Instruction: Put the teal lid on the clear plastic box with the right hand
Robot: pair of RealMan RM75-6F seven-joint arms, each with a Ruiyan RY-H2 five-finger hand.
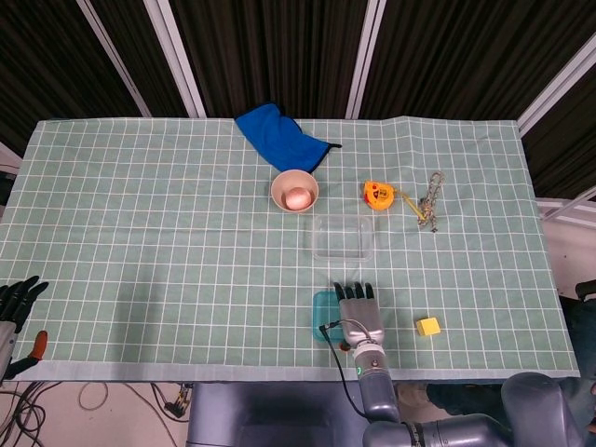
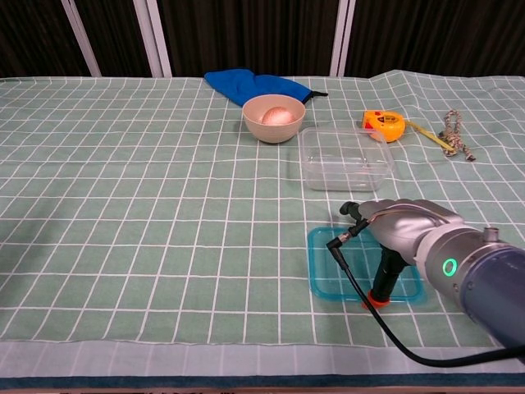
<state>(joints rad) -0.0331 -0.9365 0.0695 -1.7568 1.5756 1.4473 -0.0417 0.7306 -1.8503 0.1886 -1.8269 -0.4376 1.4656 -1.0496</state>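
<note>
Chest view shows one dark finger of the right hand pressing down on the flat teal plastic lid at lower right, but I cannot tell whether the other fingers are closed or holding it. The lid lies flat on the green checked tablecloth, just below the clear rectangular plastic box. Lying so flat, it may slide or slip free when lifted, or the hand may nudge the light box.

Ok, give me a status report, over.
Right hand over teal lid, thumb touching it, no grip visible. Left hand idle at table edge. Clear plastic box uncovered, path clear.
</note>
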